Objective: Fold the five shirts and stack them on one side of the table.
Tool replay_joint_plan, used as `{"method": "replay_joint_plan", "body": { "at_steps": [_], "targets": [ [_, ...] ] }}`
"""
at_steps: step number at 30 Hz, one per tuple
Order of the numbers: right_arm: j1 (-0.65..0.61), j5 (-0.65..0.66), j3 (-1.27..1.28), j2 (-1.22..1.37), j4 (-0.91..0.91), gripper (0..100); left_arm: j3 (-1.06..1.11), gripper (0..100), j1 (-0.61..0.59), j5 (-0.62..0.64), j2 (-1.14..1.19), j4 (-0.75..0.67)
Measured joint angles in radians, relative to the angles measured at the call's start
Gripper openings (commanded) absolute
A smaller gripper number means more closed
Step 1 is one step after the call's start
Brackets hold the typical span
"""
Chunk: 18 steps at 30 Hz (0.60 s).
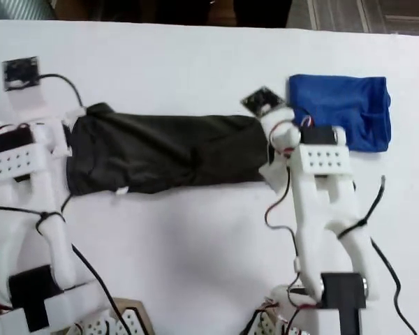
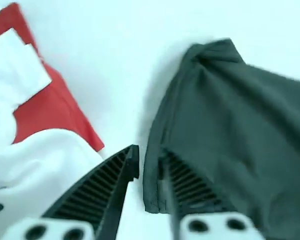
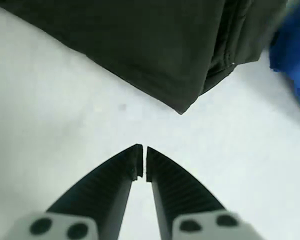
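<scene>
Pinch the dark shirt's 2 ends evenly: your left gripper sits barely open at its hem, right gripper closed, empty.

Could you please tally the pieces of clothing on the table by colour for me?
Dark shirt: 1
Blue shirt: 1
Red garment: 1
White garment: 1
Total: 4

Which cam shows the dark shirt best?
High view: nearly the whole dark shirt lies as a long folded strip between the two arms. Left wrist view shows one end of it at the left gripper; right wrist view shows a corner beyond the right gripper.
</scene>
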Motion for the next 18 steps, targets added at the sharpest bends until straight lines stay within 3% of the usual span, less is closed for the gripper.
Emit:
{"method": "replay_joint_plan", "body": {
  "at_steps": [5, 18],
  "targets": [
    [0.000, 0.000, 0.146, -0.118, -0.049, 1.9, -0.101, 23, 0.000, 0.063, 0.226, 0.021],
    [0.000, 0.000, 0.287, -0.302, -0.052, 1.9, -0.864, 23, 0.000, 0.018, 0.885, 0.440]
  ]
}}
